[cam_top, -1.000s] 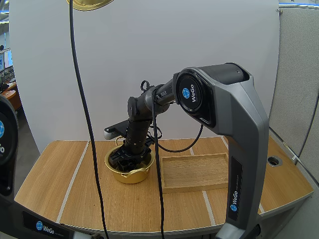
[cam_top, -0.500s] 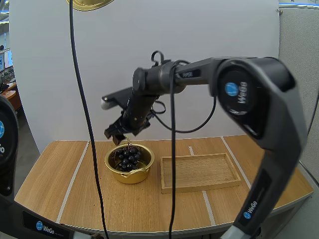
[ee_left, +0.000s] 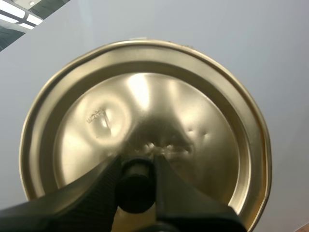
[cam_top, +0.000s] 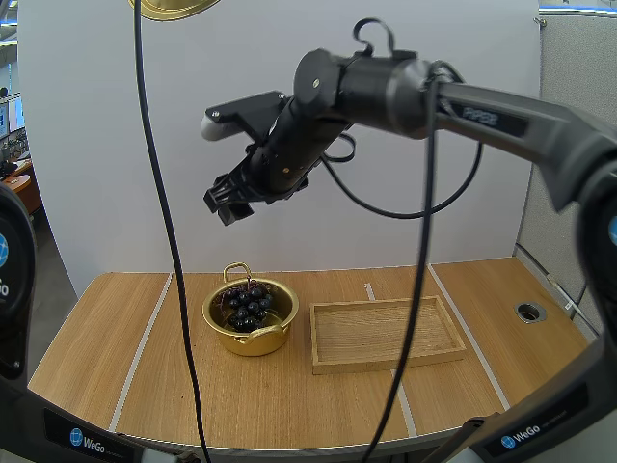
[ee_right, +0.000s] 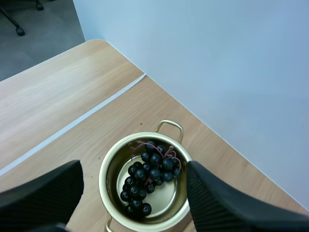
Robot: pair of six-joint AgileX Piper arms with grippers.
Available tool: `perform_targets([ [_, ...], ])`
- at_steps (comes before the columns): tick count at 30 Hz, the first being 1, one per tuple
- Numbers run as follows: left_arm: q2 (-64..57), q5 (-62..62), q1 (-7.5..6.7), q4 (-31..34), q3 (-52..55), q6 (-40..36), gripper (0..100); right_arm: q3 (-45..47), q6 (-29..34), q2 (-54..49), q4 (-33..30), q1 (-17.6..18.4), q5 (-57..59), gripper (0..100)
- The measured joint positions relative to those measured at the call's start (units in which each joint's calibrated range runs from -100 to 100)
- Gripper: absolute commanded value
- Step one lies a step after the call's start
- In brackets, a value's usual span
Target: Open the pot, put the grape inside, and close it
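A gold pot (cam_top: 251,333) stands on the table left of centre, with a dark bunch of grapes (cam_top: 247,307) lying inside it. In the right wrist view the grapes (ee_right: 149,174) rest in the pot (ee_right: 108,166) far below my right gripper (ee_right: 133,193), whose fingers stand wide apart with nothing between them. In the high view that right gripper (cam_top: 229,203) hangs high above the pot. My left gripper (ee_left: 136,181) is shut on the black knob (ee_left: 135,186) of the gold lid (ee_left: 145,125). The lid's edge (cam_top: 174,8) peeks in high above the table.
A shallow wooden tray (cam_top: 386,333) lies right of the pot with nothing in it. A round hole (cam_top: 529,312) sits near the table's right edge. Pale seams run across the wooden tabletop.
My right gripper has let go of the grapes, which now lie in the pot, and has risen from the pot to high above it. The lid has stayed in place.
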Motion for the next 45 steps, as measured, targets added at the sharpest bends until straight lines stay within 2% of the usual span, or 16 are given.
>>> perform_targets([
  [11, 0.0, 0.0, 0.0, 0.0, 0.0, 0.0, 0, 1.94, 2.77, -12.47, -5.6, 0.0, 8.64, 95],
  [22, 0.0, 0.0, 0.0, 0.0, 0.0, 0.0, 0, 14.46, 3.51, -26.42, -6.63, 0.0, 9.67, 95],
  [31, 0.0, 0.0, 0.0, 0.0, 0.0, 0.0, 0, 24.61, 5.88, -36.89, -9.06, 0.0, 10.14, 84],
  [33, 0.0, 0.0, 0.0, 0.0, 0.0, 0.0, 0, 26.95, 6.11, -38.64, -9.28, 0.0, 10.14, 75],
  [35, 0.0, 0.0, 0.0, 0.0, 0.0, 0.0, 0, 29.37, 6.11, -40.44, -9.28, 0.0, 10.14, 55],
  [38, 0.0, 0.0, 0.0, 0.0, 0.0, 0.0, 0, 32.27, 6.19, -42.48, -9.39, 0.0, 10.57, 4],
  [39, 0.0, 0.0, 0.0, 0.0, 0.0, 0.0, 0, 33.11, 6.32, -42.95, -9.39, 0.0, 10.76, 0],
  [45, 0.0, 0.0, 0.0, 0.0, 0.0, 0.0, 0, 35.15, 7.16, -44.46, -9.78, 0.0, 15.34, 0],
])
